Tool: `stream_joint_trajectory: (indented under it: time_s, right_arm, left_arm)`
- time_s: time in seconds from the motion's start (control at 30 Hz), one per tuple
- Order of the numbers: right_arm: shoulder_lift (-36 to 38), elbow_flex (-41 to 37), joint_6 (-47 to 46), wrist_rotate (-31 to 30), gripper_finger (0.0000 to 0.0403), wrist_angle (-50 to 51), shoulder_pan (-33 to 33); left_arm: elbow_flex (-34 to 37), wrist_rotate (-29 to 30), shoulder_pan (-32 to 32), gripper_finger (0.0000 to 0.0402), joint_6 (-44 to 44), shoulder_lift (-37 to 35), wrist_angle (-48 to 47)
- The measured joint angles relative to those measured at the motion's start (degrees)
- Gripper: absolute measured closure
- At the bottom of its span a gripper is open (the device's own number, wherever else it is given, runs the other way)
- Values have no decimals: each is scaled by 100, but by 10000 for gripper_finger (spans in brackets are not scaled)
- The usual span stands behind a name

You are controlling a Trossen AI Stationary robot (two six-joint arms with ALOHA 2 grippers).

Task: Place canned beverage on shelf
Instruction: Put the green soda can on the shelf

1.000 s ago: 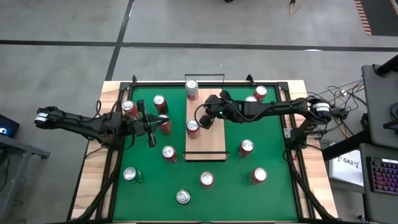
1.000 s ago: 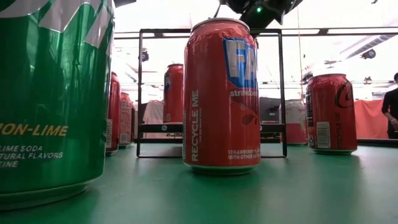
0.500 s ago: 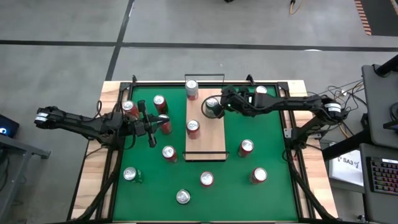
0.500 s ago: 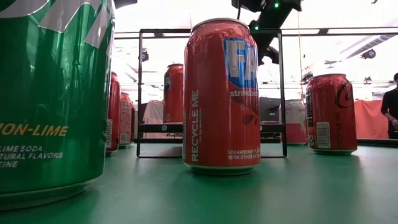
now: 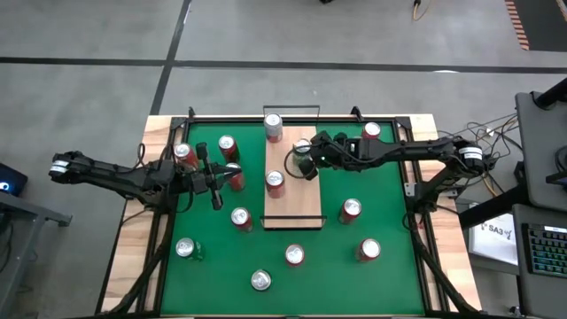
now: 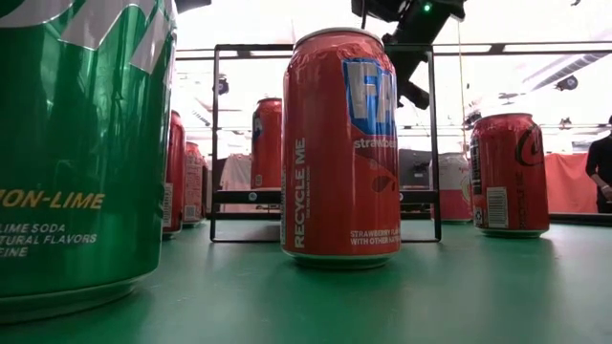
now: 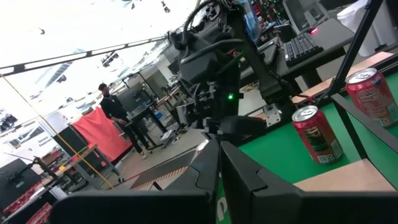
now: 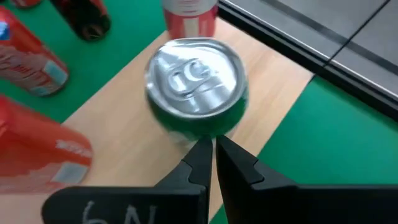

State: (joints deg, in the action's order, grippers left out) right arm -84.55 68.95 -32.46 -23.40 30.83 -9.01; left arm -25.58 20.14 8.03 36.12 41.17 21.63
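On your shelf, mid-mat, stand three cans: white far, green beside your right gripper, red centre. Both grippers' jaws together, holding nothing; left gripper waits left.

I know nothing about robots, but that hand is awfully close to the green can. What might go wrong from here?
1. The right hand, fingers shut, sits right beside the green can. A small push forward might tip it over.
2. A toppled can might roll off the shelf or hit the red can standing on it.
3. The left hand waits well above cans on the mat's left, and lowering it there might knock one.
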Motion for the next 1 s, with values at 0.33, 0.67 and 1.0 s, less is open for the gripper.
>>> stream_joint_trajectory:
  time_s: [0.33,0.67,1.0]
  right_arm:
    - [142,-4,-188,-859,390,448,-7]
    - [-72,-11,619,23,391,-405,-416]
    - [-72,-20,227,323,391,-448,-44]
  left_arm:
    - [0,0,0,402,-24,0,39]
    - [0,4,0,402,-61,0,155]
    - [0,4,0,402,-66,2,155]
